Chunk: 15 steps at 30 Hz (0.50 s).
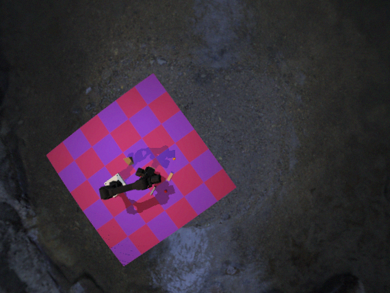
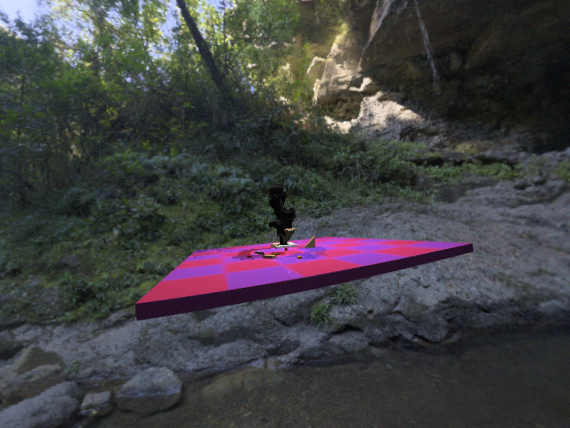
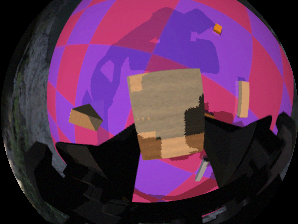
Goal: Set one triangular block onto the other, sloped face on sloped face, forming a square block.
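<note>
aloft, one triangular block [image 2: 289, 233] [image 3: 167, 105] was pinched in the gripper [image 2: 286, 231] [image 3: 168, 121].

the other triangular block [image 1: 128, 161] [image 2: 311, 243] [image 3: 86, 117] rested on the checkered table [image 1: 137, 99] [image 2: 350, 275] [image 3: 72, 67], well apart from the held one; a tan bar [image 1: 170, 176] [image 3: 243, 99], a grey bar [image 1: 152, 190] [image 3: 201, 170] and a small orange block [image 1: 174, 159] [image 2: 299, 257] [image 3: 217, 29] lay separately on the checks.

One wooden wedge [image 2: 289, 233] [image 3: 167, 107] hangs aloft; another [image 1: 128, 161] [image 2: 311, 242] [image 3: 85, 117] rests on the table
</note>
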Motion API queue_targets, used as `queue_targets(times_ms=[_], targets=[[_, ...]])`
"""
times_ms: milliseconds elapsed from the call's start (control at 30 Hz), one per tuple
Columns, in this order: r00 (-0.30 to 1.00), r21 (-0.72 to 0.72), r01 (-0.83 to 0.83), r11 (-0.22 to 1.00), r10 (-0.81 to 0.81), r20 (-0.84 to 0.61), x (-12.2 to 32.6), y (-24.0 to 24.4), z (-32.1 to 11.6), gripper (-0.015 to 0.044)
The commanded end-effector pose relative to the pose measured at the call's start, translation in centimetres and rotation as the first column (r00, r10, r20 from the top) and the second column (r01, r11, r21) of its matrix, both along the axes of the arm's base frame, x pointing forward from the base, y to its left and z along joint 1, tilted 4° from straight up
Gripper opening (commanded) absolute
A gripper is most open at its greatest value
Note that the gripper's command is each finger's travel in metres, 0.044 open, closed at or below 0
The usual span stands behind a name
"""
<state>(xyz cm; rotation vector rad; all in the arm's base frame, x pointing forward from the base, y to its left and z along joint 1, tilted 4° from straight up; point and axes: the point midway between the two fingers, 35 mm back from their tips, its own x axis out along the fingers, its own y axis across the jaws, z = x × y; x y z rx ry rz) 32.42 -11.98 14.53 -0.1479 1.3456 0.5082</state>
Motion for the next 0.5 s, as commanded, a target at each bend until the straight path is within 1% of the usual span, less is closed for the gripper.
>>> queue_targets(times_ms=[0, 233, 467], targets=[[0.991, -0.045, -0.124, 0.991, 0.125, 0.038, -0.07, 0.06, 0.13, 0.0], [0.936, -0.126, -0.332, 0.935, 0.343, 0.081, -0.05, 0.13, 0.22, 0.0], [0.832, -0.212, -0.518, 0.828, 0.546, 0.097, -0.02, 0.18, 0.33, 0.0]])
